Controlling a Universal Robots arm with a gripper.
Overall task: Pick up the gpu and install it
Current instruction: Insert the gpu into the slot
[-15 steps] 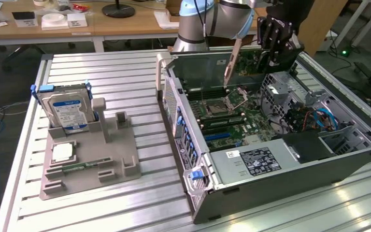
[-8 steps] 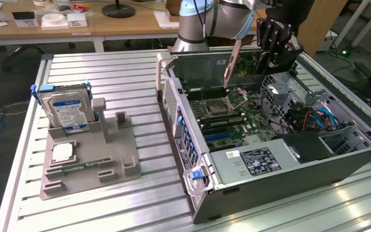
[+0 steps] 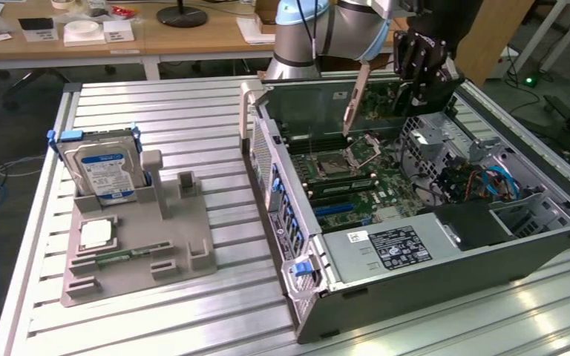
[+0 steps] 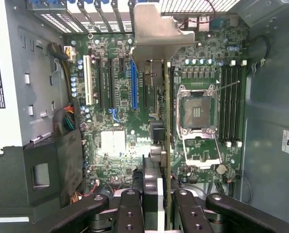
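We note the gripper (image 4: 159, 196) clamped on the gpu (image 4: 156, 43), the card held edge-on over the motherboard (image 4: 116, 97) inside the open computer case (image 3: 433, 285), between the blue slot (image 4: 133, 85) and the CPU socket (image 4: 197, 112).

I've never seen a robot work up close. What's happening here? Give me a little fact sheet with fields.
Gripper: gripper shut on the gpu
Gpu position: held edge-on above the motherboard, apparently not seated yet
Enclosure: open computer case, lying on its side
Parts outside the case: hard drive standing upright and memory stick lying flat, both on the grey holder
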